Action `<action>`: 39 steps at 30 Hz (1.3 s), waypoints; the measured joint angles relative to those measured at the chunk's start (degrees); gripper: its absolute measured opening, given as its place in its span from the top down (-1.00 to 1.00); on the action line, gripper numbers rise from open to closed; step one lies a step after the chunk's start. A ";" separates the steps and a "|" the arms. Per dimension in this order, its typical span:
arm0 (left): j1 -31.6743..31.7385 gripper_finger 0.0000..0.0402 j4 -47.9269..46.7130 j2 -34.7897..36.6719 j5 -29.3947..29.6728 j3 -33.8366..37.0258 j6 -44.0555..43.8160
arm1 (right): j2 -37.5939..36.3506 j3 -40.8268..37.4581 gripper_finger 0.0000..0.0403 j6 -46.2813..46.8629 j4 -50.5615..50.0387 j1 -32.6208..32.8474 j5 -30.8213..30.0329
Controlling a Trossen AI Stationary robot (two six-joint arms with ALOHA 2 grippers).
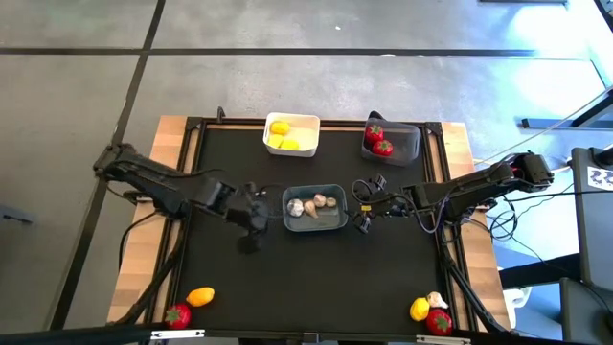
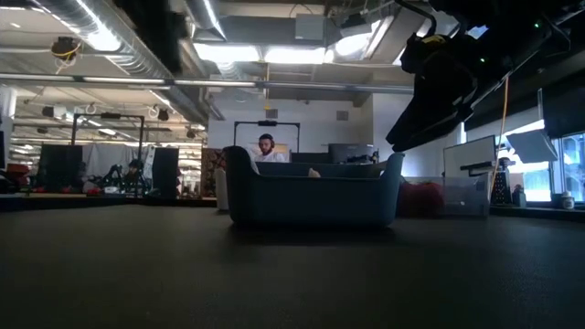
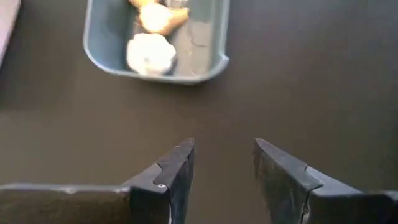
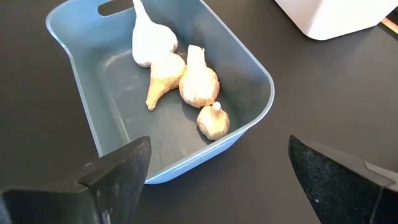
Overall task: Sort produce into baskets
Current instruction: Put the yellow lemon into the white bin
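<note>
Left gripper [image 1: 257,217], fingers parted and empty, just left of the blue-grey basket [image 1: 315,224]; right gripper [image 1: 364,203], wide open and empty, just right of it. White basket [image 1: 292,122]: yellow pieces [image 1: 282,136]; blue-grey basket: four garlic bulbs [image 4: 183,78]; dark grey basket [image 1: 404,146]: two red pieces [image 1: 378,140]. Loose produce: front left corner [image 1: 190,306], front right corner [image 1: 430,310].

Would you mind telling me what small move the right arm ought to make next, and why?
Probably swing the right gripper back toward the garlic bulb at the table's near right corner. Its fingers stand wide and empty just beside the blue-grey basket, which already holds four bulbs, while that bulb still lies loose next to a yellow piece and a red piece. The left gripper is empty too.
</note>
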State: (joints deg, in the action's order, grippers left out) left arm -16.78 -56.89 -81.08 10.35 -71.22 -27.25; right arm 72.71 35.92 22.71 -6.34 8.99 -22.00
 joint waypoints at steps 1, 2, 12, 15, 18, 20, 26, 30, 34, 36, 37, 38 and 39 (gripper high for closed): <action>-1.20 0.23 -0.51 0.84 0.00 0.00 -2.13 | 0.00 0.00 -0.87 0.00 0.00 0.00 -0.02; -2.40 0.23 -1.18 1.59 0.00 0.00 -4.13 | 0.00 0.00 -0.87 -0.01 0.00 0.00 -0.02; -15.42 0.23 -4.70 4.18 -0.02 0.00 -21.71 | 0.00 0.00 -0.87 -0.03 -0.01 0.02 -0.58; -17.91 0.23 -4.13 4.07 -0.01 0.00 -22.81 | 0.39 0.00 -0.87 -0.07 0.16 0.00 -0.76; -18.74 0.23 -3.21 4.00 0.19 0.00 -22.18 | 1.53 0.00 -0.87 -0.29 0.30 0.00 -0.98; -18.77 0.23 -2.53 4.00 0.28 0.00 -21.43 | 2.45 0.00 -0.87 -0.27 0.28 0.00 -1.00; -17.25 0.17 -0.54 4.00 4.46 0.00 -23.34 | 5.17 0.09 -0.87 0.02 0.66 0.00 -0.99; -16.68 -0.04 -0.71 3.69 3.81 0.00 -25.15 | 5.55 0.09 -0.87 0.06 0.73 0.00 0.06; -16.70 -0.31 -1.22 3.05 2.71 0.00 -25.61 | 5.56 0.09 -0.87 0.01 0.88 0.00 0.57; -16.96 -0.40 -1.22 2.87 1.58 0.00 -25.44 | 5.55 0.09 -0.87 -0.17 1.13 0.00 0.57; -17.15 -0.43 -1.21 2.88 0.73 0.00 -25.39 | 5.55 0.07 -0.87 -0.40 1.45 0.00 0.59; -17.43 -0.45 -1.34 2.87 0.21 0.00 -25.40 | 5.55 0.05 -0.87 -0.63 1.91 0.00 0.59; -17.83 -0.46 -1.39 2.85 0.11 0.00 -25.44 | 5.55 0.04 -0.87 -0.83 2.49 0.00 0.59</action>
State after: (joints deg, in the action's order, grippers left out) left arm -34.60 -58.28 -78.24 10.46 -71.22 -52.68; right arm 78.26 35.97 21.88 -3.85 8.99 -21.41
